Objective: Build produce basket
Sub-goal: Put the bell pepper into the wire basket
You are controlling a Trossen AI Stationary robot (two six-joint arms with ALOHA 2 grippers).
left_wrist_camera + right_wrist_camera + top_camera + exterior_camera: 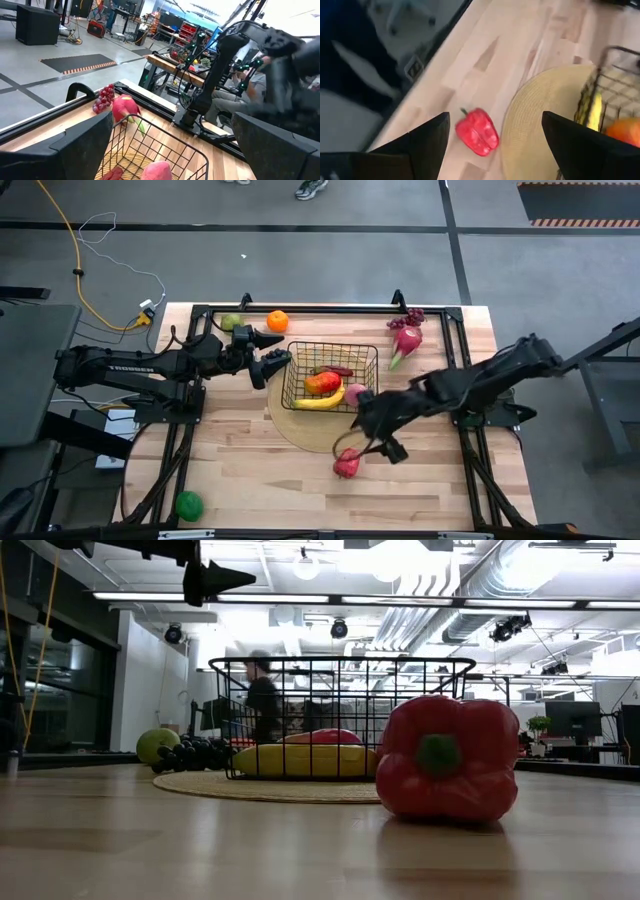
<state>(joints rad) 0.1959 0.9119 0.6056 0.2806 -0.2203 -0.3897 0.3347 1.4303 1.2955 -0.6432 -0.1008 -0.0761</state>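
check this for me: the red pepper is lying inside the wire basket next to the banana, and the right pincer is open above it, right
Not quite. The red pepper lies on the bare table outside the wire basket, clear of the round mat; the high view shows it. The banana is in the basket, and the right pincer is open above the pepper, as you said.

Support surface: pale butcher-block wooden table with a black frame along its edges. Directly on the wood: a round pale woven mat near centre, carrying the black wire-grid basket; a red bell pepper just off the mat's near edge; a green ball at the near left corner. Along the far edge: a green pear, an orange, purple grapes, and a pink dragon fruit.
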